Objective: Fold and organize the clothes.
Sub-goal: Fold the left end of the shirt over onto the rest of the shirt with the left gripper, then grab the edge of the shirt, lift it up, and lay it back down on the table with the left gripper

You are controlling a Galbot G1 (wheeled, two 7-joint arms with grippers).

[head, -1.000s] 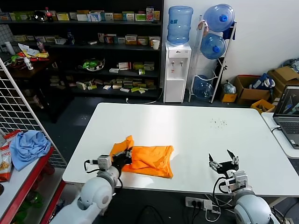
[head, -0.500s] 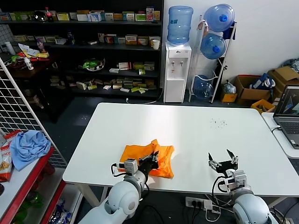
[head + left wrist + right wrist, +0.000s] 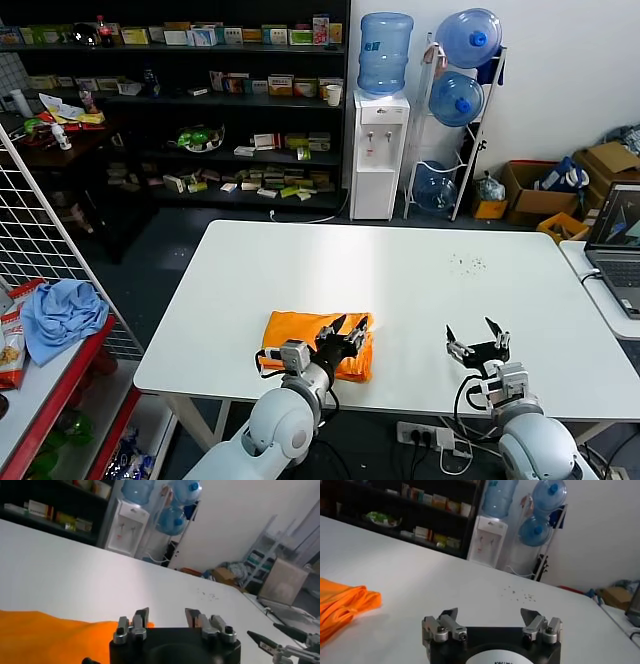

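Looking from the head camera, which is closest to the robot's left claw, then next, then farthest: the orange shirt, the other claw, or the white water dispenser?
1. Orange T-shirt: right under the open left gripper, at the table's near edge.
2. Right gripper: off to the right, over bare table.
3. Water dispenser: far behind the table, against the back wall.
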